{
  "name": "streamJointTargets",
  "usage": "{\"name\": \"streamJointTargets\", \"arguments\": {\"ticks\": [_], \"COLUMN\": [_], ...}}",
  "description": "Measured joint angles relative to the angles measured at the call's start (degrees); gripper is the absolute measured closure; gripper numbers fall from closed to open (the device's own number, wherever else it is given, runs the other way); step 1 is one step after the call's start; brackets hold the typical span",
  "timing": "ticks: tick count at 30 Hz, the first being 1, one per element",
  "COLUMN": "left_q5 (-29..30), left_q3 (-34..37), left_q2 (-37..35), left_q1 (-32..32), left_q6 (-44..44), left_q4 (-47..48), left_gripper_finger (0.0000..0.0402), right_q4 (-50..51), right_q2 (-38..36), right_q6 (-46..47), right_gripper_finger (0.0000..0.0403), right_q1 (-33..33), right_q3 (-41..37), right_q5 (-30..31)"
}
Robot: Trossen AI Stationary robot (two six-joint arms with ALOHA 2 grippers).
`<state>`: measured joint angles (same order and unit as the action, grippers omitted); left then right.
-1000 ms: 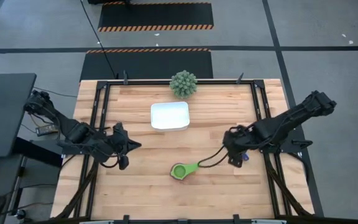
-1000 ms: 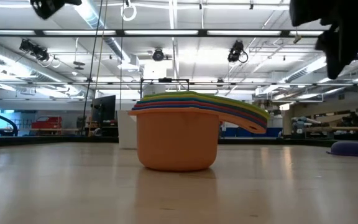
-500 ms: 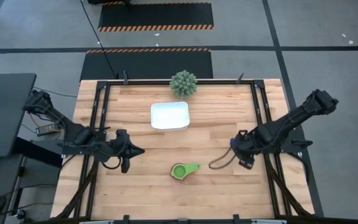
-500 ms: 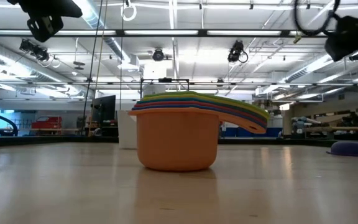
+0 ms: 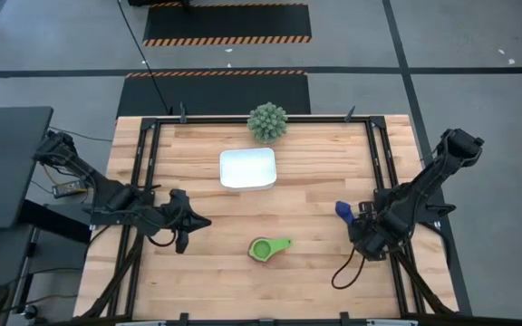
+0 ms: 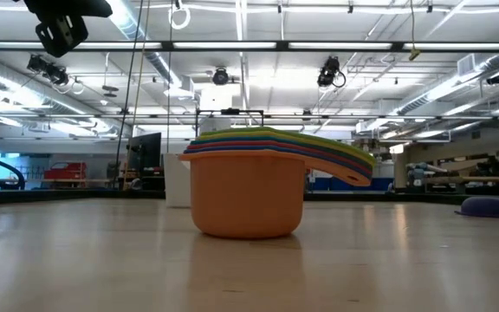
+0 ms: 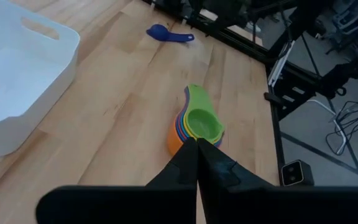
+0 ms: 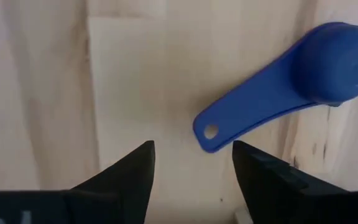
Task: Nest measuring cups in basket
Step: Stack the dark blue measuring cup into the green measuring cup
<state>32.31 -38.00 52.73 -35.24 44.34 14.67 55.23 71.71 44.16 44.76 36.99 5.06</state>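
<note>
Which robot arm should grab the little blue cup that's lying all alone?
The right. Its hand is open and looks straight down on the blue cup, close by. The left hand is shut, far across the table beyond the stacked cups.

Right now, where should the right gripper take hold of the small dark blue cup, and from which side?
Probably by its flat handle, from above: the dark blue cup lies bowl-down on the table, and the open right gripper faces the handle's end.
</note>
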Motion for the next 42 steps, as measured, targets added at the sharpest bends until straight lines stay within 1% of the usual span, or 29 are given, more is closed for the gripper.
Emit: {"name": "streamJointTargets", "arguments": {"ticks": [5,8,14,20,23,27,32,36,40,42], "left_q5": [0.11,0.09,-0.04,-0.04,-0.04,-0.04,-0.04,0.06,0.11,0.16], "left_q3": [0.00,0.00,0.00,0.00,0.00,0.00,0.00,0.00,0.00,0.00], "left_q2": [0.00,0.00,0.00,0.00,0.00,0.00,0.00,0.00,0.00,0.00], "left_q1": [0.00,0.00,0.00,0.04,0.04,0.04,0.04,0.04,0.04,0.04], "left_q6": [0.00,0.02,0.02,0.02,0.04,0.07,0.07,0.07,0.07,0.62], "left_q4": [-0.15,-0.25,-0.41,-0.69,-0.69,-0.74,-0.73,-0.72,-0.74,-1.01], "left_gripper_finger": [0.0395,0.0395,0.0395,0.0395,0.0395,0.0395,0.0395,0.0395,0.0395,0.0395], "right_q4": [-2.67,-6.18,-5.59,-5.13,-4.48,-4.49,-2.71,-2.60,-2.28,-0.95], "right_q2": [2.62,4.86,9.68,10.59,10.64,10.72,10.96,10.88,10.83,10.82], "right_q6": [2.56,2.30,5.07,5.82,5.87,5.90,7.25,9.00,9.81,9.80], "right_gripper_finger": [0.0196,0.0200,0.0202,0.0204,0.0214,0.0240,0.0284,0.0328,0.0383,0.0392], "right_q1": [1.79,2.30,3.75,6.31,7.55,8.83,9.21,9.28,9.28,9.26], "right_q3": [-2.32,-3.74,-3.89,-3.28,-3.24,-3.26,-3.66,-3.52,-3.20,-1.67], "right_q5": [5.71,5.82,6.80,9.83,10.80,12.05,14.06,15.34,16.40,16.39]}}
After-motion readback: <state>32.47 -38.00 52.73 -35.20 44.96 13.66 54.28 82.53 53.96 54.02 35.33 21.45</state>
